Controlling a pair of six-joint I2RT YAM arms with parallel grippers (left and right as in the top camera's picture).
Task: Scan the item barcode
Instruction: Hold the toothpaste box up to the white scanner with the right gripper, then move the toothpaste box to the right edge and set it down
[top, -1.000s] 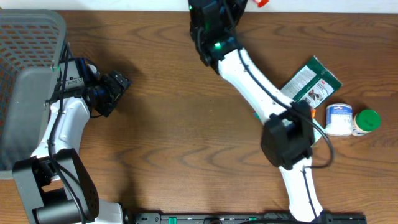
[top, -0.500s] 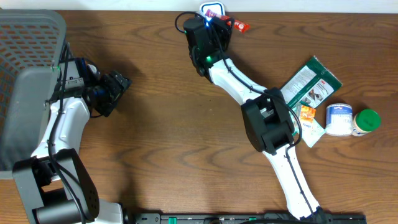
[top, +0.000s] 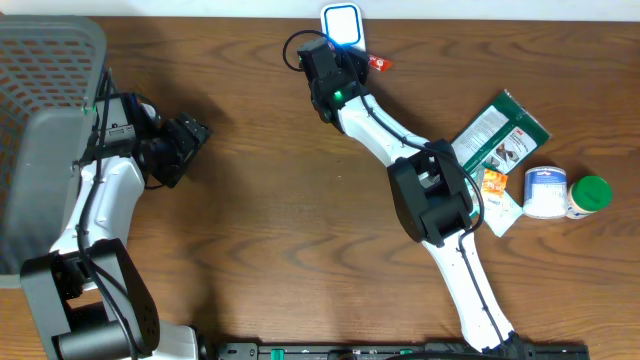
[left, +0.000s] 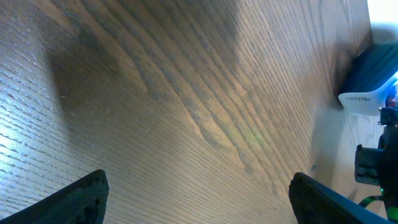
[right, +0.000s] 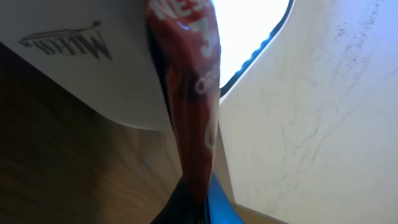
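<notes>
The right gripper (top: 358, 60) is clamped shut on a red packet (right: 193, 93), pinched by its lower end so the rest stands free toward the scanner (top: 341, 22) at the top centre of the overhead frame. In the right wrist view the packet runs up the middle of the frame nearly edge-on. It crosses in front of the scanner's white body at upper left and its lit window (right: 249, 31) at top centre; whether it touches the housing I cannot tell

The likeliest failure, as I judge it, is a missed read. Only a narrow, glossy strip of wrapper seems to face the window and no barcode shows on it, so the code may point away or be washed out by glare. A second risk is the hold: a thin, slick wrapper gripped at one end can droop, twist or slide out when the wrist turns. A third is contact: the scanner stands at the far edge of the table (top: 260, 200), and a push from the packet or the fingers could shove or tip it

Further out, the left gripper (top: 195, 132) stands wide open and empty over bare wood at the left, beside the grey basket (top: 50, 60), well apart from all this. The green pouch (top: 500, 128), white tub (top: 546, 192) and green-capped bottle (top: 590, 193) lie at the right near the right arm's lower links, where a broad swing could brush them
</notes>
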